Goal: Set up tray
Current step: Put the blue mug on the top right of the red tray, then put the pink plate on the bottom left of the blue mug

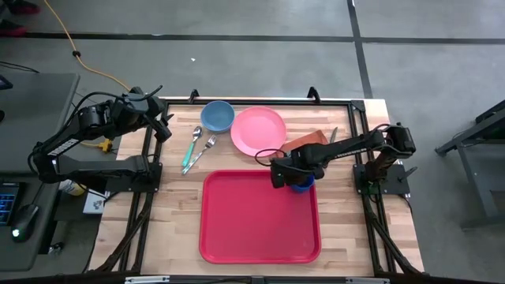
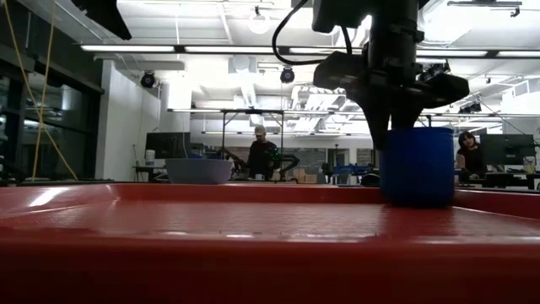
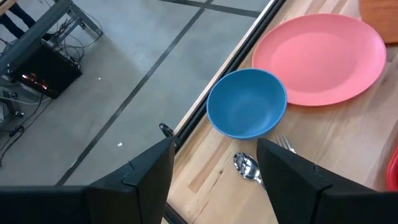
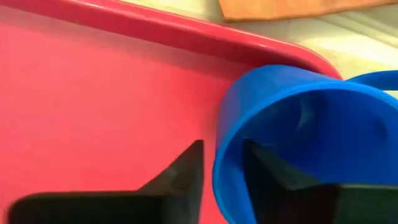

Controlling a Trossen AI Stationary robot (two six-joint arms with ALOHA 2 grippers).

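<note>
Bright ceiling strips, backlit foreground

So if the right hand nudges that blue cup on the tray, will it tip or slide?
The blue cup stands upright, taller than wide, so a high nudge may tip it. It looks like thin plastic, probably light. The red tray looks smooth, so a low push likely slides it.

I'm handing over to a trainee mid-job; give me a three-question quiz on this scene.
1. True or false: the blue cup stands inside the red tray.
2. Which pincer straddles the cup's rim? A) left B) right
3. Fill in: the spoon and fork lie on the table beside the ____ plate.

Key: 1 true; 2 B, the right pincer; the left pincer waits open near the bowl; 3 pink.
</note>
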